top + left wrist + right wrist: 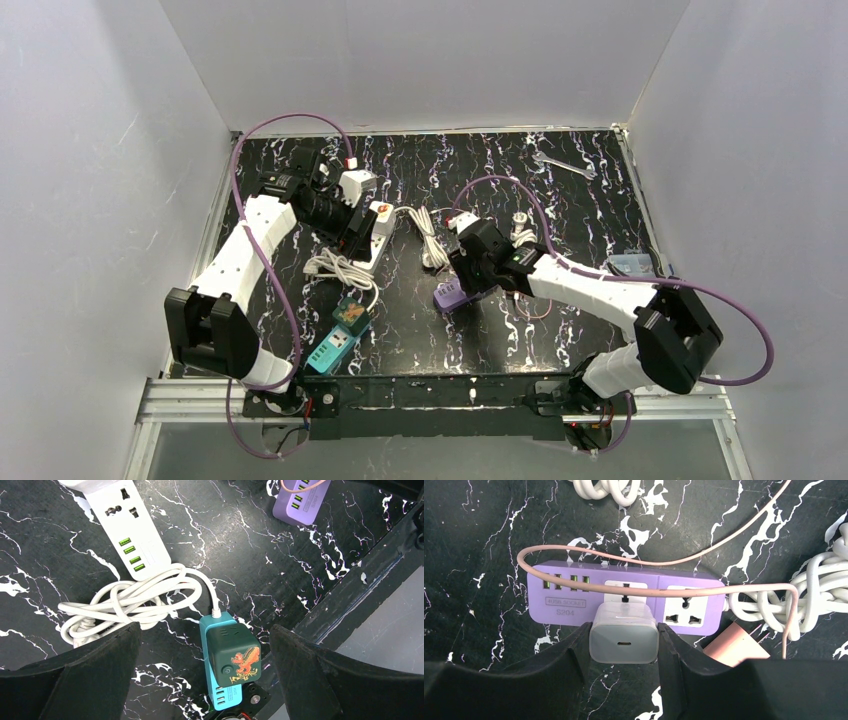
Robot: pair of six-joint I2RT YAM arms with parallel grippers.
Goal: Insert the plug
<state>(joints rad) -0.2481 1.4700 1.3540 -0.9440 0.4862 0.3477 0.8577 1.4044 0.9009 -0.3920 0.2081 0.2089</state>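
Right wrist: right gripper (623,632) clamps one charger (624,641) in one socket (685,606) on purple strip (564,605); left gripper (205,630) gapes empty.

The table (560,340) is black, marbled with white veins tinged violet. The purple power strip (561,617) has white socket faces and green USB slots, and a pale pink cable (764,586) loops across it. The plug (624,640) is translucent milky white. The white power strip (135,535) shows four green slots, and its cord (130,600) is white. The teal strip (212,622) carries a dark green cube (232,652) printed with an orange-red creature emblem. The left arm (245,245) and right arm (590,285) are white with black joints and purple cables. Near the table's far right corner lies a silvery wrench (565,165).
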